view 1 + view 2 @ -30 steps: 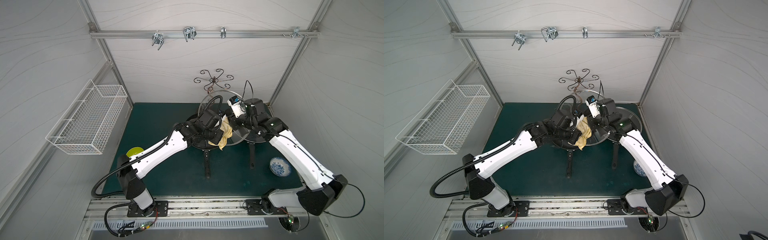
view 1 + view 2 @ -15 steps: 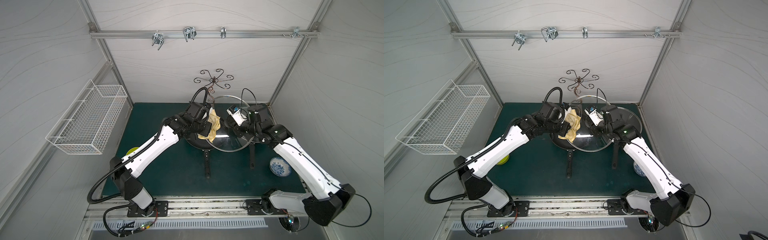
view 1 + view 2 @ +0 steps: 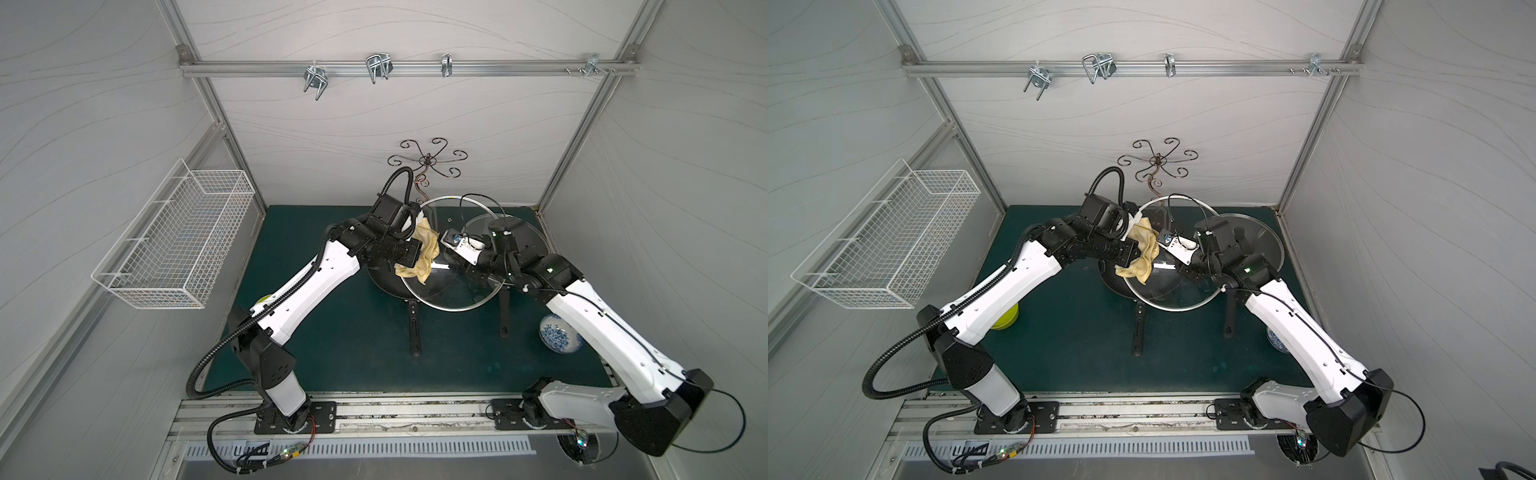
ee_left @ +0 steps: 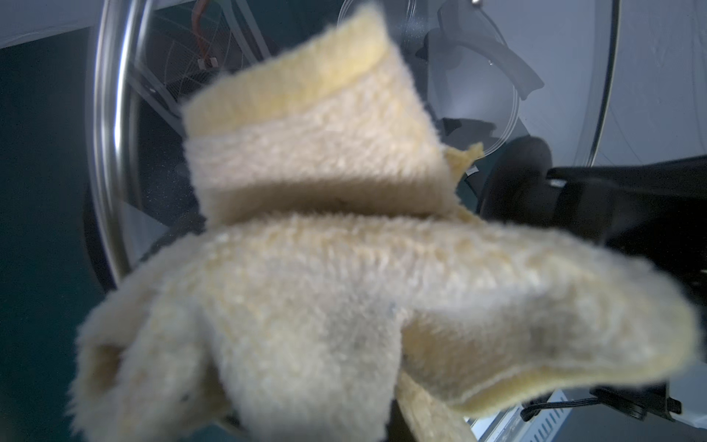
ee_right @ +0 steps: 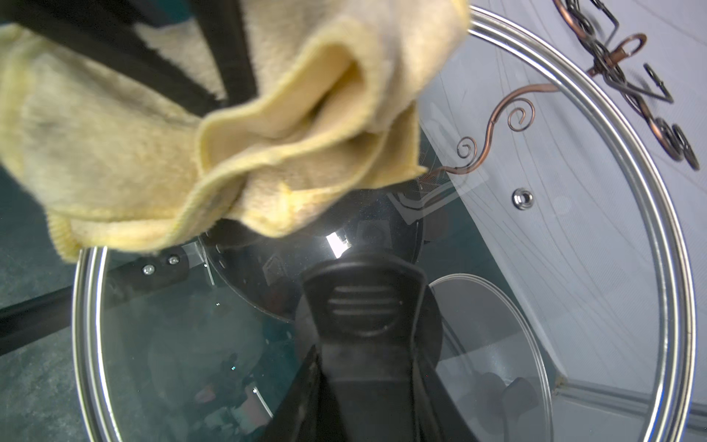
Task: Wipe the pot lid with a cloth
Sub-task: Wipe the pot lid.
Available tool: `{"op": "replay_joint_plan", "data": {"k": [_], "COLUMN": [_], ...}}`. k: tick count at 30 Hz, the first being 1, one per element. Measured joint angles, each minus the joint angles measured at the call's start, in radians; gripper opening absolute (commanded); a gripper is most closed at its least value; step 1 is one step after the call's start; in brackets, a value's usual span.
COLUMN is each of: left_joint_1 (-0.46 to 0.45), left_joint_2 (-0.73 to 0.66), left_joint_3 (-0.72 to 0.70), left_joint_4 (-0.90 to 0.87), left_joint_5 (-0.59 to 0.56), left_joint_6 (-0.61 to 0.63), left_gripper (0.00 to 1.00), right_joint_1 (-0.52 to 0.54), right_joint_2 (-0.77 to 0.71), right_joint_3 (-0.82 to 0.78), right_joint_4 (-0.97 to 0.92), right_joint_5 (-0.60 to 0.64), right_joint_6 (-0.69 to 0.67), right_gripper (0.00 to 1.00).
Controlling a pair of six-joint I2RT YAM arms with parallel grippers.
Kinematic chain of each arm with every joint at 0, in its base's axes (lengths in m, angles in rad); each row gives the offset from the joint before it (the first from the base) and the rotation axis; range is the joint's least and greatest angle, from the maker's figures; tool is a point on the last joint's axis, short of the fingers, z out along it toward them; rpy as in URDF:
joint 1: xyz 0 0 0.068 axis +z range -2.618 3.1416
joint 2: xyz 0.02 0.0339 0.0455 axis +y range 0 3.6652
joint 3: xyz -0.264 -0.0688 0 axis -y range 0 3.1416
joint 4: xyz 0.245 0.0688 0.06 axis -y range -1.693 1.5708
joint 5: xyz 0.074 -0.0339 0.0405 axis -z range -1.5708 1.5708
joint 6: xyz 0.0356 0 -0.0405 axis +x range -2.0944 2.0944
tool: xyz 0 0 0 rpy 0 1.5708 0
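Clamping the black knob (image 5: pixel 363 306), the right gripper (image 5: pixel 365 367) held the glass pot lid (image 3: pixel 446 291) tilted over the frying pan (image 3: pixel 380 280), mid-mat (image 3: pixel 332 332) toward 12 o'clock. At the lid's 9 o'clock rim, the left gripper (image 3: pixel 417 254) pinched the pale yellow cloth (image 3: pixel 428 249). Beyond, at 1 o'clock, sat another lidded pan (image 3: pixel 1264 243).

The cloth (image 4: pixel 325 268) (blurred) fills the left wrist view; the left arm (image 3: pixel 1000 291) half-covers the green bowl (image 3: pixel 1007 321).

white wire basket (image 3: pixel 174 237) on the left wall; lime-green bowl (image 3: pixel 1005 319) at left, blue-patterned bowl (image 3: pixel 559 338) at right, curly copper stand (image 3: pixel 428 160) far back.
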Motion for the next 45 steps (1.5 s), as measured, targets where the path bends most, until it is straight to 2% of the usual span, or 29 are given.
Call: {"op": "replay_joint_plan", "data": {"k": [11, 18, 26, 35, 45], "left_joint_1": [0.023, 0.015, -0.028, -0.02, 0.054], "left_joint_2": [0.063, 0.106, 0.14, 0.116, 0.046], "left_joint_3": [0.141, 0.201, 0.253, 0.207, 0.154], "left_joint_4": [-0.034, -0.055, -0.108, -0.063, -0.023], "left_joint_5": [0.136, 0.231, 0.23, 0.199, 0.124], "left_joint_6": [0.013, 0.107, 0.209, 0.166, 0.129], "left_gripper": [0.0, 0.0, 0.0, 0.0, 0.0], "right_joint_1": [0.165, 0.224, 0.269, 0.27, 0.201], "right_joint_2": [-0.002, -0.002, 0.011, 0.023, 0.025], "right_joint_3": [-0.006, -0.006, 0.004, 0.004, 0.004], "right_joint_4": [-0.051, -0.051, -0.048, -0.027, -0.007], "right_joint_5": [0.032, 0.032, 0.009, 0.019, 0.0], "right_joint_6": [-0.216, -0.252, -0.251, -0.23, -0.168], "right_gripper": [0.0, 0.0, 0.0, 0.0, 0.0]}}
